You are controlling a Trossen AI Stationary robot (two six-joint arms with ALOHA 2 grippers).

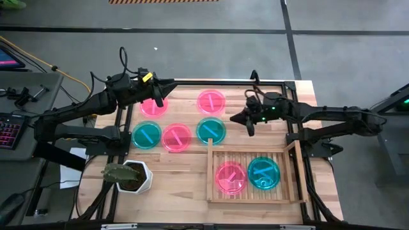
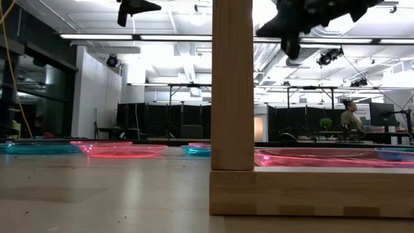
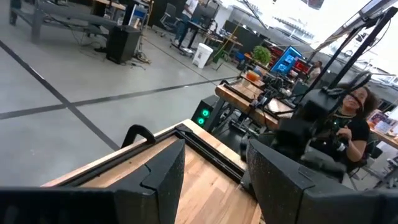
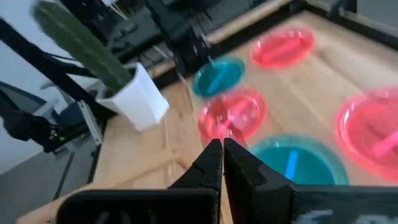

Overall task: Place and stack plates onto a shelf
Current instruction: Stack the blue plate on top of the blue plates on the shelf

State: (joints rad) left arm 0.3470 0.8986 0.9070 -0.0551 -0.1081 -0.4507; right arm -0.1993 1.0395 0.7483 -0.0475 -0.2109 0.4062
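Observation:
Five plates lie flat on the table: a pink plate [image 1: 153,106], a second pink plate [image 1: 211,100], a teal plate [image 1: 146,134], a third pink plate [image 1: 176,137] and a second teal plate [image 1: 211,130]. One pink plate [image 1: 231,178] and one teal plate [image 1: 264,172] rest on the slats of the shelf [image 1: 216,167]. My left gripper [image 1: 160,99] [image 3: 214,180] is open and raised over the far-left pink plate. My right gripper [image 1: 249,125] [image 4: 224,160] is shut and raised between the second teal plate and the shelf's far rim. It holds nothing.
A white hexagonal pot with a plant [image 1: 131,176] stands near the table's near-left corner. The shelf's upright post [image 2: 233,84] blocks the middle of the low view. A person [image 3: 348,124] sits beyond the table's right side. Bare wood [image 1: 179,185] lies between the pot and the shelf.

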